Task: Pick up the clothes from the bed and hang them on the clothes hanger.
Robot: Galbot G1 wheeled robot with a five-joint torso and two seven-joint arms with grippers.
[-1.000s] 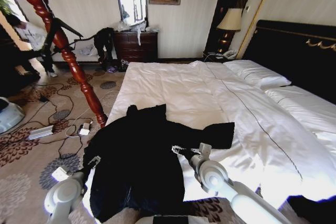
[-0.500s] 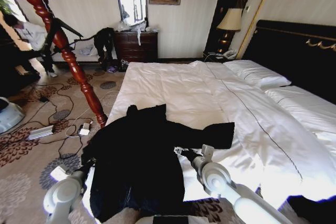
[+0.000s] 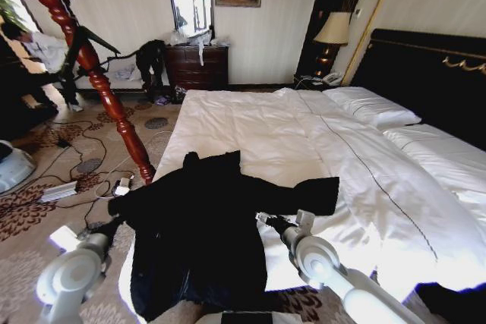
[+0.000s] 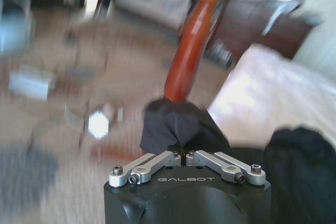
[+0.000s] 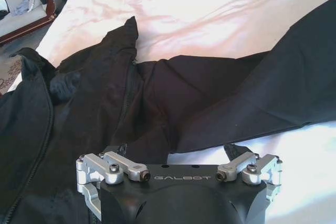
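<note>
The left gripper (image 4: pixel 184 153) had risen and moved a little out to the left over the last second, off the near-left corner of the bed (image 3: pixel 250 123), and a bunch of the black coat (image 3: pixel 201 225) had come with it. Its fingers were pinched together on that fold, which now stuck out past the mattress edge over the carpet (image 3: pixel 45 210). The pick-up looked begun on that side, though most of the garment still lay spread across the near end of the white duvet, one sleeve reaching right.

The right gripper (image 3: pixel 266 221) had slipped a little nearer, hovering at the coat's right edge just below that sleeve. Its fingers stood wide apart, holding nothing.

The clothes hanger (image 3: pixel 95 66) rose to the left, its turned pole leaning up from a foot close to the bed's left side, just beyond the lifted fold. That left only a narrow gap between pole and mattress. Cables and a power strip (image 3: pixel 59 191) littered the carpet further left. Over the bed itself, towards the pillows (image 3: pixel 372 108), there was plenty of free space.
</note>
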